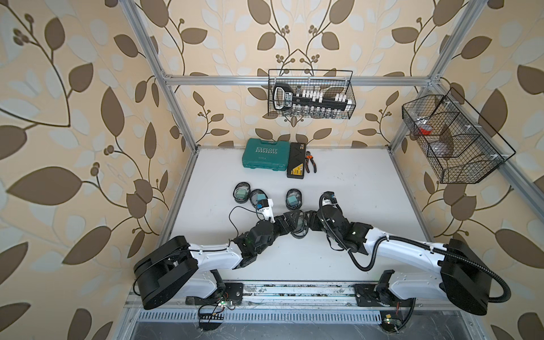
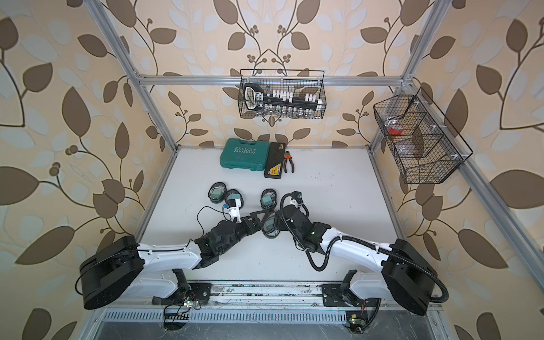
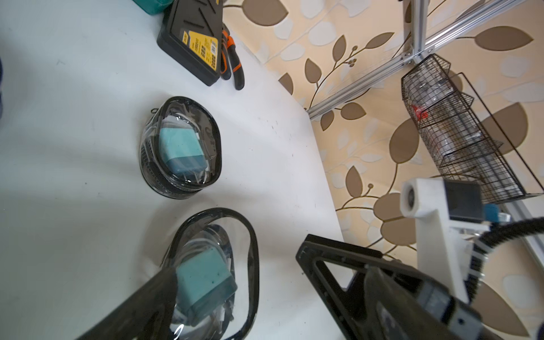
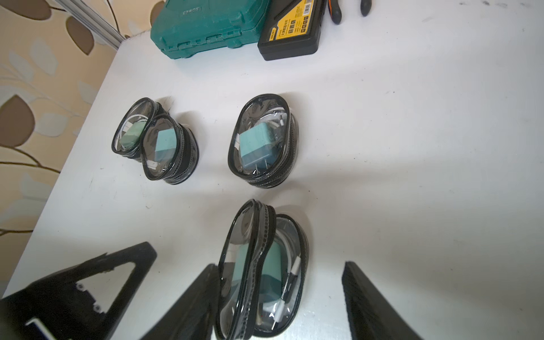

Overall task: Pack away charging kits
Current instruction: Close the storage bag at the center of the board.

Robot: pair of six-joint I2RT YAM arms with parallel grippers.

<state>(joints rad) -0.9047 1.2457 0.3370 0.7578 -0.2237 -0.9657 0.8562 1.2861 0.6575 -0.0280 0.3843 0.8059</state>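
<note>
- Open pouch (image 4: 259, 235): lies on the table (image 4: 412, 176) near the front, between the two grippers. Its clear lid stands ajar with the zip undone, probably to let the contents in. Zipping it shut looks like the step left.
- Adapter (image 4: 272, 259) and cable (image 4: 291, 256): inside the open pouch, side by side.
- Right gripper (image 4: 279, 265): jaws apart, straddling the open pouch. One finger seems to touch the lid and the other stands clear, so nothing is clamped.
- Left gripper (image 3: 270, 268): jaws apart and holding nothing, just beside the same pouch, likely placed to steady it.
- Filled pouches (image 4: 262, 141): three in a row further back, apparently finished and set out of the working spot. Two of them lean together.
- Teal case (image 1: 266, 153): reads "EXPLOIT" and sits at the back edge, apart from the kits.
- Black case (image 4: 291, 29): just beside the teal case. It has a yellow label whose print is too small to read.
</note>
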